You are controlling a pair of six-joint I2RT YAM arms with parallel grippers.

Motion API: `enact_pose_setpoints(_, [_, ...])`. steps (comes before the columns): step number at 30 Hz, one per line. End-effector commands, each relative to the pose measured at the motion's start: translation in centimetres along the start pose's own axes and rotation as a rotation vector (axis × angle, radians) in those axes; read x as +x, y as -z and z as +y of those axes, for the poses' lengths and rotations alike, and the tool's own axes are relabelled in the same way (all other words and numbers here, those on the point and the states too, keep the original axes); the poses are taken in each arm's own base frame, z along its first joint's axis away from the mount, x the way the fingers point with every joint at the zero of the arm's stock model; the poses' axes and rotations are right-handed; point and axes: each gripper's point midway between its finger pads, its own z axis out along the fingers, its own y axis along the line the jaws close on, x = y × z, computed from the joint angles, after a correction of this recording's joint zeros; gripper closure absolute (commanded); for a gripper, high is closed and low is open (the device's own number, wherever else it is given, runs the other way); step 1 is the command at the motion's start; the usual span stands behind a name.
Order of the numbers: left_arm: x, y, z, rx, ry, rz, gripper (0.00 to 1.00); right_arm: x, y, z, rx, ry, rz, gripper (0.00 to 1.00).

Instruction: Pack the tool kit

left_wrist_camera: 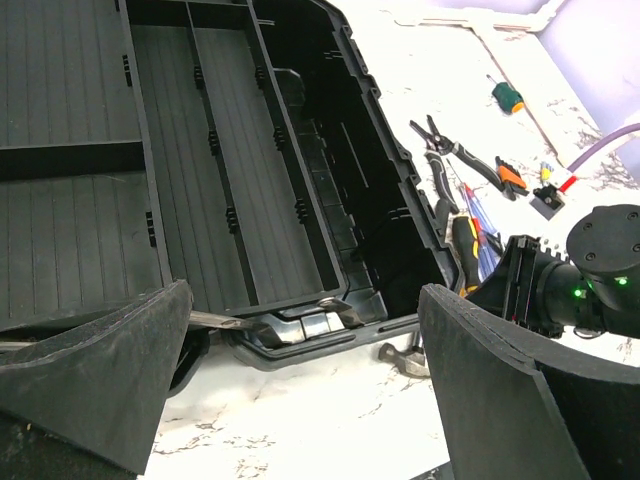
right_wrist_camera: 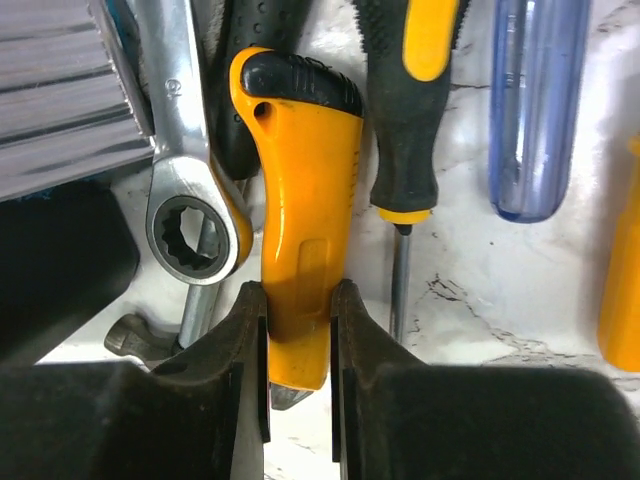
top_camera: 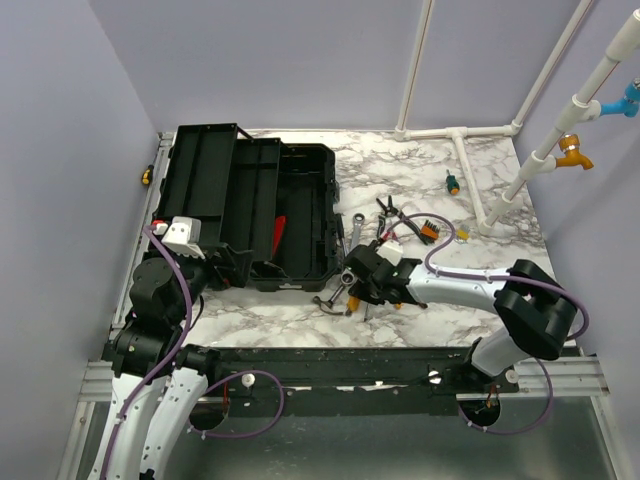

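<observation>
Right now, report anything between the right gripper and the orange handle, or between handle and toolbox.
Nothing blocks the right gripper; it clamps the orange handle. A wrench lies against it on the toolbox side.

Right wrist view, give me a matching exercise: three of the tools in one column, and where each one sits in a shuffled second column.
1. ring wrench
2. yellow-handled tool
3. black-and-yellow screwdriver

A. just right of the yellow handle
B. clamped in the right gripper
C. just left of the yellow handle

Pairs: 1-C, 2-B, 3-A
</observation>
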Motion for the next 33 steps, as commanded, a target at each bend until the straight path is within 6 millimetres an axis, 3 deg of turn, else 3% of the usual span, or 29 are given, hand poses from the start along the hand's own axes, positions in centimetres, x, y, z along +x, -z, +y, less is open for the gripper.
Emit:
enact_pose_setpoints(1, [0.1, -0.2, -0.9, 0.051, 0.003, 0.003, 0.02, -1.6, 1.0, -2.1, 0.07, -0.018, -0.092, 0.91])
enact_pose_setpoints(9, [0.0, -0.1, -0.7, 0.042, 0.001, -0.006, 0.02, -6.1, 6.2, -1.9, -0.059, -0.099, -0.276, 0.93])
enact_pose_setpoints(14, [0.0, -0.1, -0.7, 0.042, 0.0, -0.007, 0.02, -8.0, 8.9, 0.5, -0.162, -0.04, -0.323, 0.97])
enact_pose_setpoints(17, [0.0, -0.1, -0.7, 0.042, 0.0, -0.007, 0.02, -9.1, 10.6, 3.1, -0.257, 0.02, -0.343, 0.99])
enact_pose_setpoints(21, [0.1, -0.1, -0.7, 0.039, 0.0, -0.002, 0.02, -9.8, 11.8, 4.9, -0.301, 0.039, -0.345, 0.99])
enact_pose_setpoints(28, [0.1, -0.2, -0.6, 0.037, 0.0, 0.0, 0.01, -10.8, 13.9, 13.4, -0.542, 0.196, -0.337, 0.99])
enact_pose_setpoints(33, [0.1, -0.2, -0.5, 0.032, -0.001, -0.003, 0.01, -11.2, 12.7, 18.5, -0.582, 0.265, -0.311, 0.97])
